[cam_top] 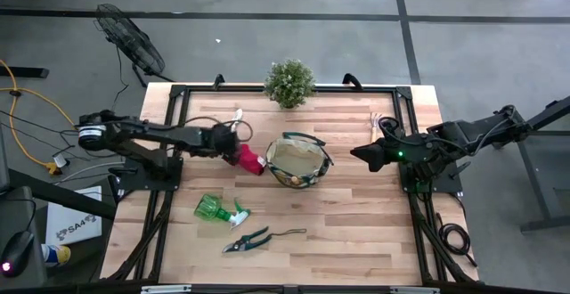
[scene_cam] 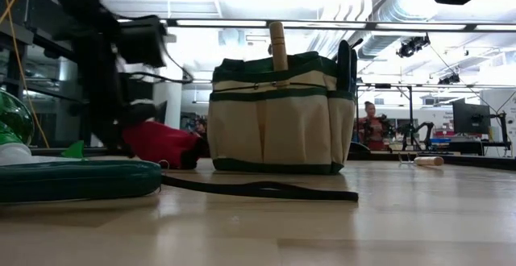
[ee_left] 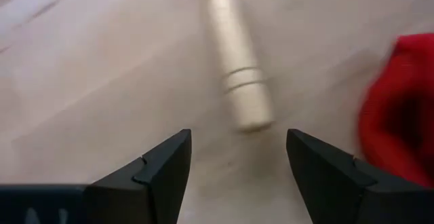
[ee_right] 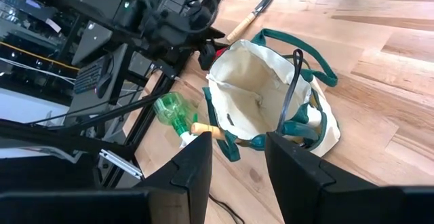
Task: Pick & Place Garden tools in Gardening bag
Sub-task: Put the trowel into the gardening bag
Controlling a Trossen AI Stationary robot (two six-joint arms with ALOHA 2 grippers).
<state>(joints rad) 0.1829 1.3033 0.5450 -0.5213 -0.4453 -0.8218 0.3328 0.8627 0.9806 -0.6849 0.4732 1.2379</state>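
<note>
The tan gardening bag with dark green trim stood upright and open at mid-bench, a wooden handle sticking up from it. A red glove lay just left of it; the green spray bottle and green-handled pruners lay nearer, a wooden-handled trowel farther.

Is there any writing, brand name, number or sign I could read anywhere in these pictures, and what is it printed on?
"SAA...": partly legible dark letters on a white box on the floor left of the table; the rest is too small to read.
Gardening bag: no label visible.
Green spray bottle: no readable print.
Signs in the room behind: too blurred to read.
</note>
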